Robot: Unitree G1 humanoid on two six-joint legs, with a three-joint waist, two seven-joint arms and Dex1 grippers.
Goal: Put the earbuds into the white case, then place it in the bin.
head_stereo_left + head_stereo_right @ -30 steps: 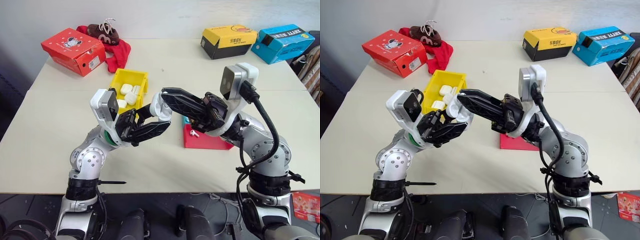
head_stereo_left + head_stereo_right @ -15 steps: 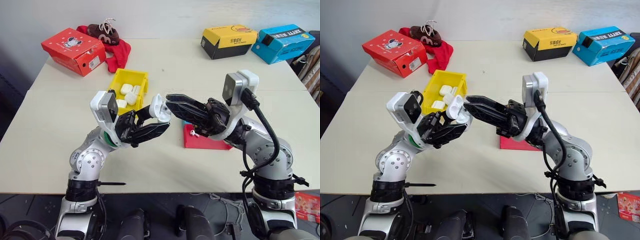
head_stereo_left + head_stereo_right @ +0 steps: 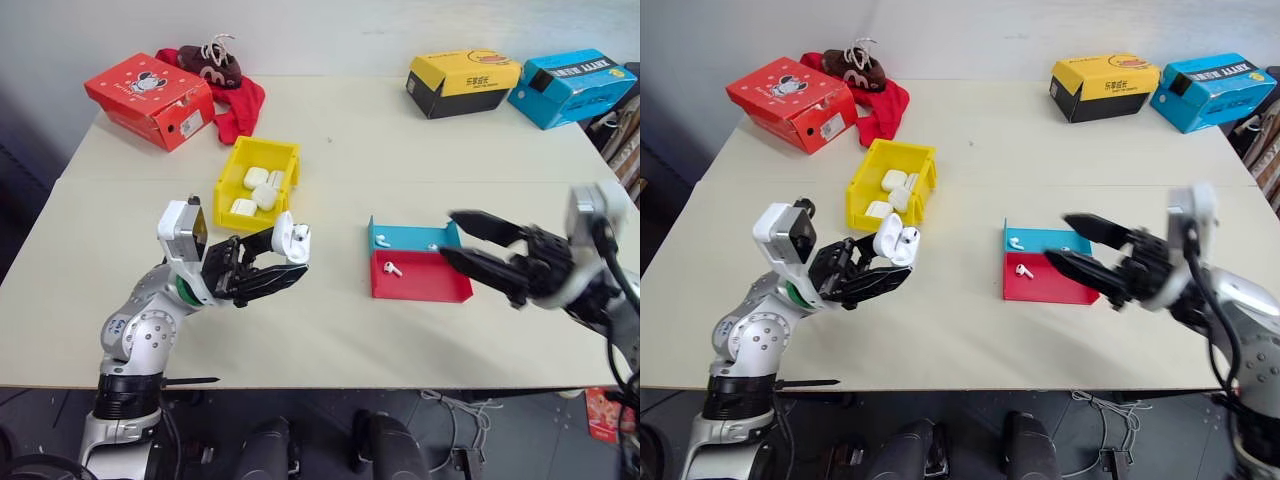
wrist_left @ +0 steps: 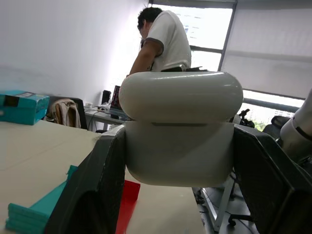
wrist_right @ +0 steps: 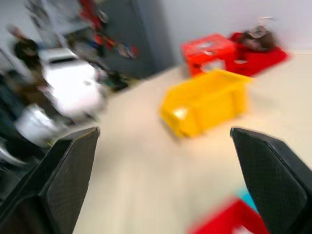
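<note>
The white case (image 4: 180,129) is glossy smooth plastic (matt black textured fingers (image 4: 97,195)).

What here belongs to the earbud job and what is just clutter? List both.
Job:
white case, lid open, held by the left gripper
earbuds in the red-and-blue tray
yellow bin
right gripper, open

Clutter:
red box
red cloth
shoe
yellow-and-black box
blue box

Beige table (image 3: 400,140) with bin (image 3: 232,178), tray (image 3: 425,282), boxes (image 3: 150,95)
</note>
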